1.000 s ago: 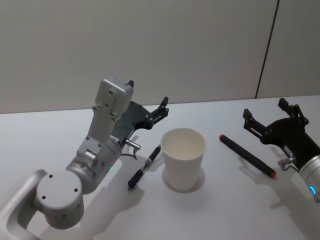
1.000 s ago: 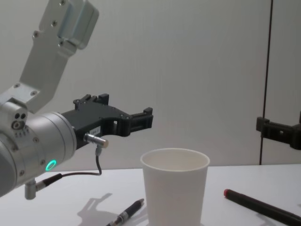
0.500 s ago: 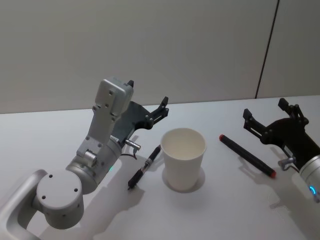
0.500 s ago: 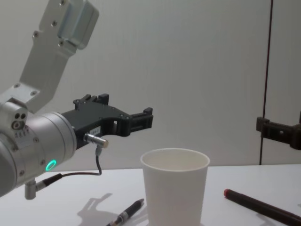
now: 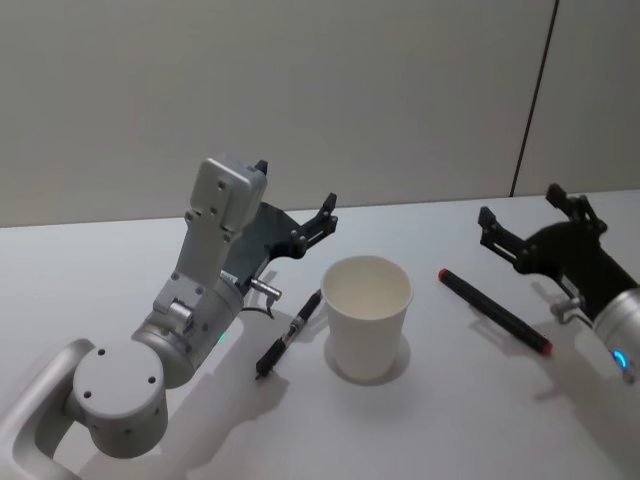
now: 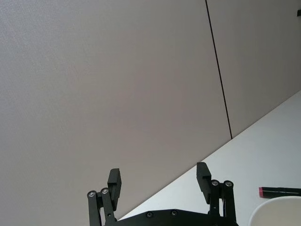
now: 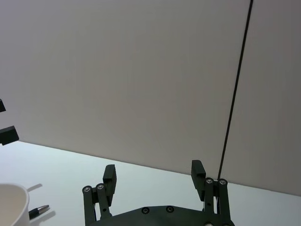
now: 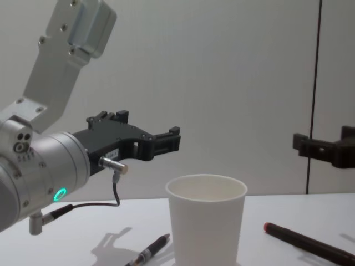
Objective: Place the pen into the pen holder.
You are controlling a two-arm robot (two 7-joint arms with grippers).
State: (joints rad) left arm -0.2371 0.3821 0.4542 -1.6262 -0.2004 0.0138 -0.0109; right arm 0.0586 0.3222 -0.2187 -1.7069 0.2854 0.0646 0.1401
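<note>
Two grippers are held open above a white table (image 5: 450, 420).
The left gripper (image 5: 297, 187) is raised behind and to the left of the pen holder (image 5: 367, 318), fingers spread and empty; the right gripper (image 5: 520, 205) is held over the far right, likewise released. The pen holder is stood upright mid-table, flanked by a red-tipped pen (image 5: 495, 312) laid apart on its right and a smaller black pen (image 5: 290, 335) just beside its left.

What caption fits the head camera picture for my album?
White paper cup between a black pen and a red-tipped pen; left pincer and right pincer open, empty.
</note>
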